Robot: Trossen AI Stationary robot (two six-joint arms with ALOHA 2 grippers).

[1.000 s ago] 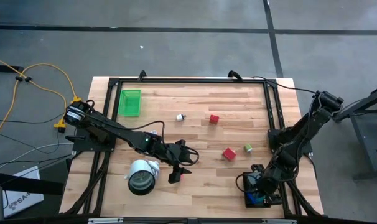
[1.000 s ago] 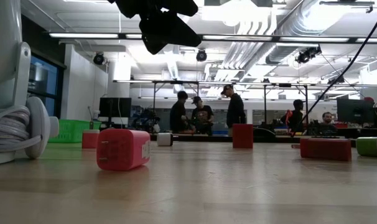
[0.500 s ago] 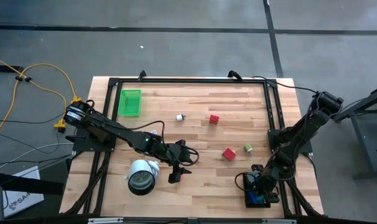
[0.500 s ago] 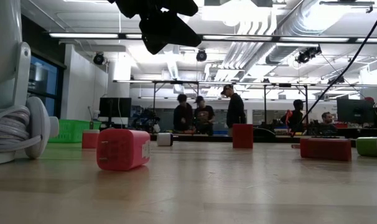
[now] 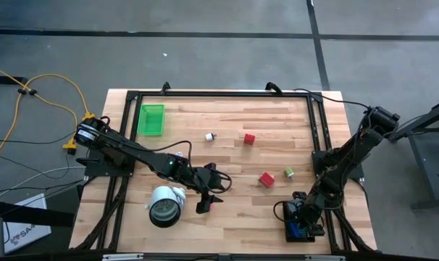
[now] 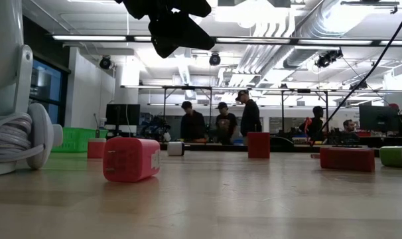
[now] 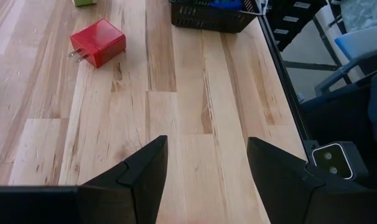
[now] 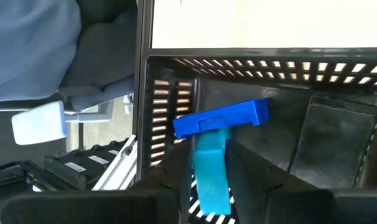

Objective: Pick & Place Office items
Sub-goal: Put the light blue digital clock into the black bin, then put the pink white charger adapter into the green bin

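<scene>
Little has moved over the last second: on the high view only the right arm has shifted slightly above the black tray [image 5: 303,226] at the near right corner of the counter [image 5: 227,152], while the left arm has stayed put. The right end effector [image 8: 211,186] is inside that tray, with a blue-and-teal piece [image 8: 216,146] standing between its fingers; whether the fingers still pinch it or have begun to let go cannot be told. Its place low in the tray suggests a drop-off meant to keep the piece from bouncing out. The left end effector [image 7: 205,171] hangs released, fingers half open and holding nothing, above bare wood beside the big white-and-grey roll [image 5: 164,206], probably waiting its turn. Several office items remain loose on the counter: a red block [image 5: 266,179] with prongs, a small green cube [image 5: 288,172] just beside it, another red block [image 5: 248,138] farther back, and a white bit [image 5: 210,136]. An empty-looking green tray [image 5: 151,119] sits at the far left. People stand in the room behind, well away.
</scene>
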